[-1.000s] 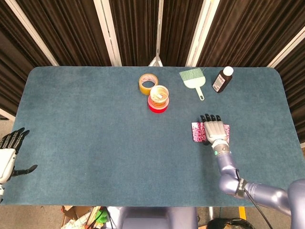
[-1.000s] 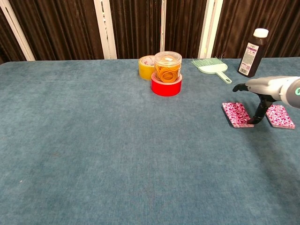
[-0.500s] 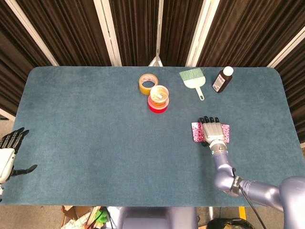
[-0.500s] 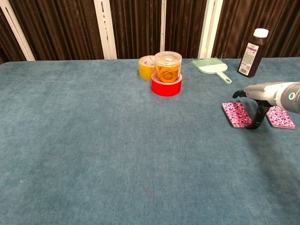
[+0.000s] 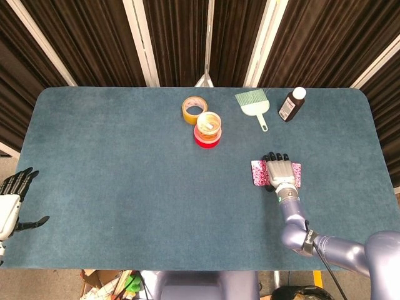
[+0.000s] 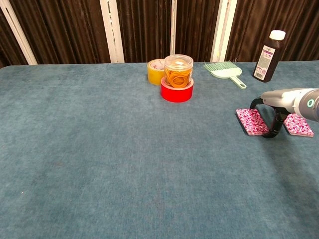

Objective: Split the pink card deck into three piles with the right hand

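Right hand: we see our right hand (image 5: 280, 173) hanging palm-down over the pink cards, near the right side of the table; in the chest view (image 6: 280, 105) its dark fingers (image 6: 274, 127) reach down into the gap between the two piles, the tips at the near edge of the left pile; whether they pinch any cards we cannot tell
Left pile: one pink patterned stack (image 6: 251, 121) lies flat on the cloth, visibly thicker than the other; in the head view only its left edge (image 5: 257, 173) peeks out from under our hand
Right pile: a thinner pink stack (image 6: 299, 124) lies just beside the first, with a narrow gap between them; a strip of it (image 5: 296, 174) shows from above
Left hand: our left hand (image 5: 11, 200) hangs off the left edge of the table, fingers spread, holding nothing
Table: blue-green cloth top (image 5: 125, 162)
Other things: a yellow tape roll (image 6: 157, 71) touches a red tape roll (image 6: 176, 91); a clear jar of rubber bands (image 6: 178, 69) stands on the red roll; a pale green brush (image 6: 223, 70) and a dark brown bottle (image 6: 265, 50) with a white cap sit near the far edge, well apart from the cards
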### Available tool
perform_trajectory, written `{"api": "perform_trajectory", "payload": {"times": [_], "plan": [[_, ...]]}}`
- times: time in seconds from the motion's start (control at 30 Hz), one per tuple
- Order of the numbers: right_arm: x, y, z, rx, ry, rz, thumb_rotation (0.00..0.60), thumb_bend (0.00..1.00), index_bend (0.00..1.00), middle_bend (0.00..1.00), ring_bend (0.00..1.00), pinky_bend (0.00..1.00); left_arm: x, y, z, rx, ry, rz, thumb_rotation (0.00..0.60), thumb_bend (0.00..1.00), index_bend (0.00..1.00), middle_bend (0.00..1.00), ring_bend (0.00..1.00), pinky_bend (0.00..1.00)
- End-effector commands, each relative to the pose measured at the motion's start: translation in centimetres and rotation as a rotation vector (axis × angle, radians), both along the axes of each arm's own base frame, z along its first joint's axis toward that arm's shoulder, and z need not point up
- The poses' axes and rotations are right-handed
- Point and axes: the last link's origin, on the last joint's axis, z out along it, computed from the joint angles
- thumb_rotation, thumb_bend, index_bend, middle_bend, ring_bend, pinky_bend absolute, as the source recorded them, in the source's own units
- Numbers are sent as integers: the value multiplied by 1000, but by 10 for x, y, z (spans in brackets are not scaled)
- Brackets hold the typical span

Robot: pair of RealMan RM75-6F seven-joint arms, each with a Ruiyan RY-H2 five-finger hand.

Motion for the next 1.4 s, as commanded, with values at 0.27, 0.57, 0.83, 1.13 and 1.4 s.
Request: {"api": "perform_trajectory", "payload": {"times": [0.27, 0.57, 0.83, 1.13, 1.4], "plan": [[1, 0, 1, -13, -10, 12, 600, 281, 337, 17, 0, 0, 0, 0, 0, -2, -2, 0, 600, 0, 0, 0, 0, 36], [4, 2, 4, -24, -28, 27, 600, 282, 408, 46, 0, 0, 0, 0, 0, -2, -2, -1, 600, 0, 0, 0, 0, 35], [11, 7, 14, -35, -49, 44, 600, 282, 433, 60, 0, 0, 2, -1, -1, -1, -3, -7, 600, 0, 0, 0, 0, 35], [25, 24, 6, 5, -73, 83, 600, 282, 438, 63, 0, 0, 2, -1, -1, 2, -4, -10, 600, 0, 0, 0, 0, 35], [51, 45, -15, 34, -92, 135, 600, 281, 438, 62, 0, 0, 3, -1, 1, 9, -10, -14, 600, 0, 0, 0, 0, 35]]}}
